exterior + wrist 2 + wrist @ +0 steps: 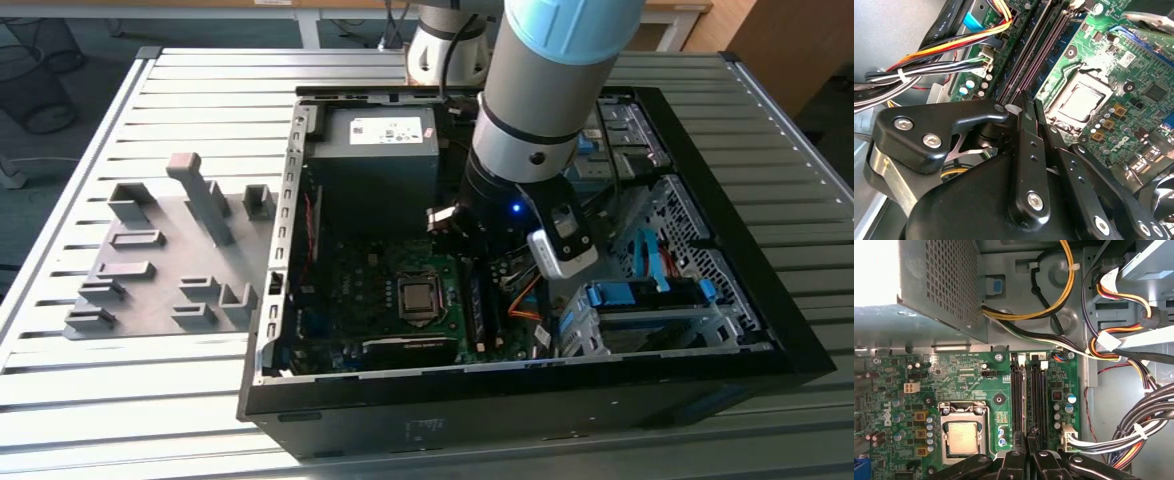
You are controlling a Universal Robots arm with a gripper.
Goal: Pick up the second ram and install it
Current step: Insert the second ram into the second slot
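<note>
- Second ram cannot be made out with certainty, so seating is judged unconfirmed.
- End effector (1027, 446) is poised just over the memory slots (1016, 390); whether anything is gripped cannot be told.

Grey slatted metal tabletop (160, 90). Dark floor (40, 30) behind, with possibly a wire bin (34, 85). Wooden panel (801, 45) at the exterior view's right.
</note>
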